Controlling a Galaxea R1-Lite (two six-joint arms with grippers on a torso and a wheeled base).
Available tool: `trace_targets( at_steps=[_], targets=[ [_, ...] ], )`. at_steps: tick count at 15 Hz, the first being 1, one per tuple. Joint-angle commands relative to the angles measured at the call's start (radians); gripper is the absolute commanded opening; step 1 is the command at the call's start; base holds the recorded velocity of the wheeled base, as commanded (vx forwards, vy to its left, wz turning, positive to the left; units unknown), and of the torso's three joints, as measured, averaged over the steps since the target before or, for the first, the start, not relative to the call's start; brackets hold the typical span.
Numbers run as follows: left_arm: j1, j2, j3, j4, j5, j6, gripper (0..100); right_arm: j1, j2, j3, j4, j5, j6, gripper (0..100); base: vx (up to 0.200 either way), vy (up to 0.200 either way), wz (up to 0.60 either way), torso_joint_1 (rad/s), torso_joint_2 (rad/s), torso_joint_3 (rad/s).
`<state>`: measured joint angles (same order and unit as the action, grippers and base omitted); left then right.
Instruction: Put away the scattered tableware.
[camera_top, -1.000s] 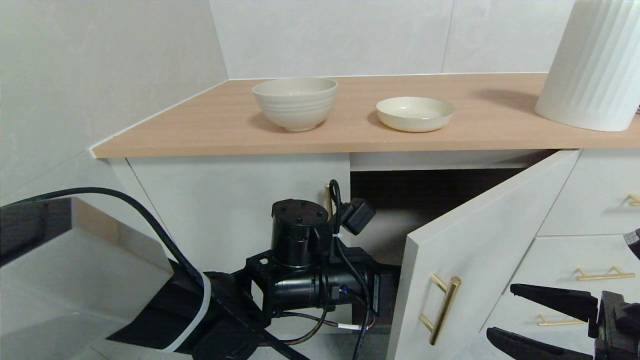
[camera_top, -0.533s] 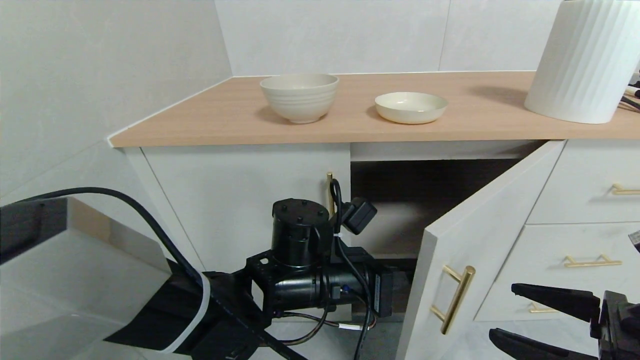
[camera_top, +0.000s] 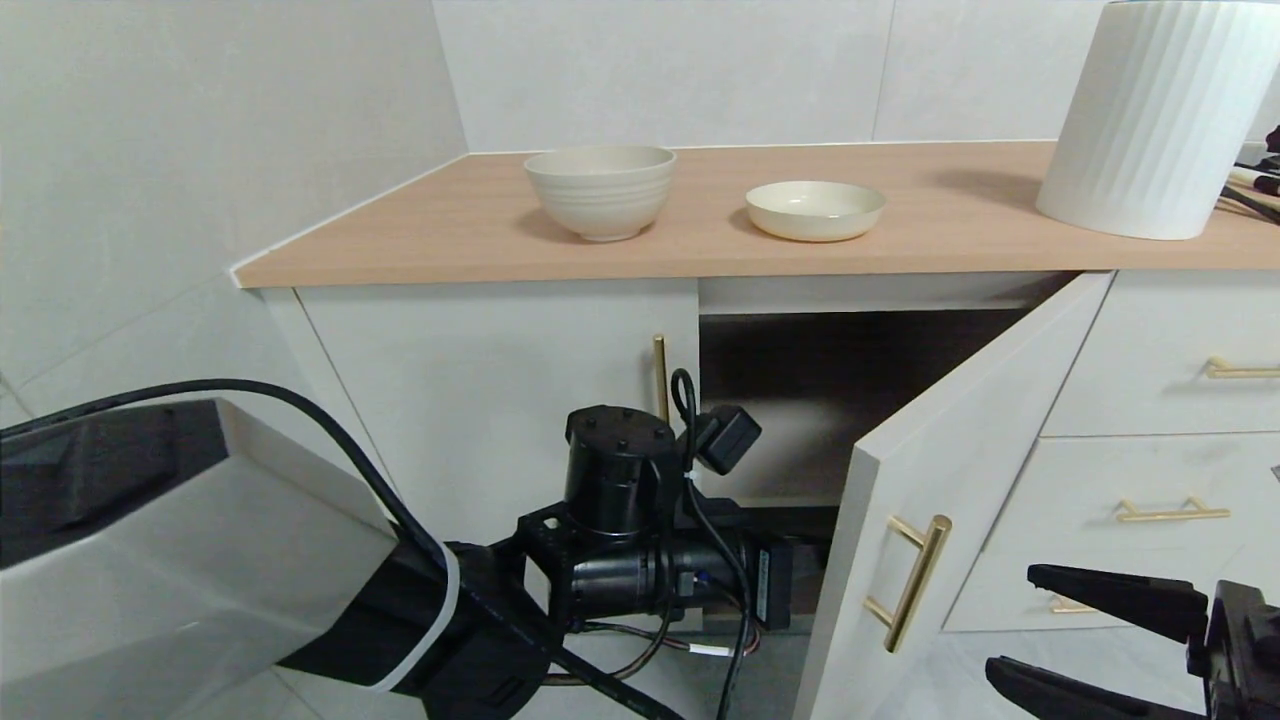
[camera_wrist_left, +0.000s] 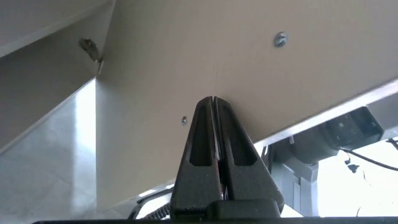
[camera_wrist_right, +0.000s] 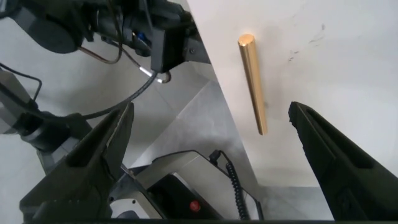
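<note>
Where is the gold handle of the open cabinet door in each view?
Head view: gold handle, low, right of centre, on the open door.
Right wrist view: handle framed, untouched, between the fingers of the open right gripper.
Left wrist view: a pale panel with two screws beyond the shut left gripper.
Shared landmark: the door.

Pale tiled walls (camera_top: 200, 120), wood countertop (camera_top: 450, 240), white cabinet (camera_top: 480, 380) w/ door (camera_top: 960, 450) ajar, floor (camera_top: 1120, 652) prob. pale tile.

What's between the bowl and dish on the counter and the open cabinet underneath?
The door is swung wide, but the left arm sits before the lower left of the opening. Bowl and dish are otherwise unobstructed.
</note>
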<state>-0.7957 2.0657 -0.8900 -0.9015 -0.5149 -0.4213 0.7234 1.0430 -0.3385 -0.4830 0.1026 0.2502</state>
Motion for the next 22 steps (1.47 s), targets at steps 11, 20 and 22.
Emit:
trace_targets(
  at_steps=[11, 20, 22],
  targets=[
    [0.006, 0.054, -0.112, 0.055, 0.015, -0.01, 0, -0.001, -0.063, -0.042, -0.036, -0.001, 0.007, 100, -0.055, 0.0, 0.0, 0.003, 0.0, 0.002],
    [-0.252, 0.019, -0.241, 0.15, 0.055, -0.037, 0, -0.001, -0.129, 0.012, -0.039, 0.272, -0.002, 100, 0.0, 0.0, 0.0, 0.0, 0.0, 0.0],
    [-0.224, -0.004, -0.207, 0.144, 0.058, -0.077, 0, -0.001, -0.127, 0.015, -0.039, 0.278, -0.002, 100, 0.0, 0.0, 0.0, 0.0, 0.0, 0.0]
  ],
)
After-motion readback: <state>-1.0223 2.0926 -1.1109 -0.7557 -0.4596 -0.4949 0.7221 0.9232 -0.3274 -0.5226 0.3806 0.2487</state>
